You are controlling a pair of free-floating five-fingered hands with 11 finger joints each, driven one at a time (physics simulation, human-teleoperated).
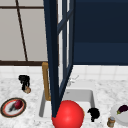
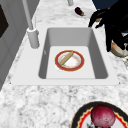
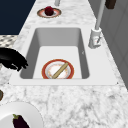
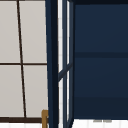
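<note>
The right robot hand (image 1: 93,113) is hovering with fingers curling down and gripping nothing, beside the sink (image 2: 100,62) rim's right edge. Nearest it is sitting a small jar (image 1: 111,122) on the marble surface (image 1: 105,92), just right of it; it is probably light, rigid and smooth, best pinched around its sides. The left robot hand (image 1: 24,81) is holding a small beige-brown object, its fingers pointing down around it.

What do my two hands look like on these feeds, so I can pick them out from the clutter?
Both are plain matte black, human-shaped hands that float free, with no arm, sleeve or cable attached and no visible markings. The left hand shows at the left over the counter; the right hand shows by the sink's right front corner. In the right side view the right hand reads as a solid black shape.
</note>
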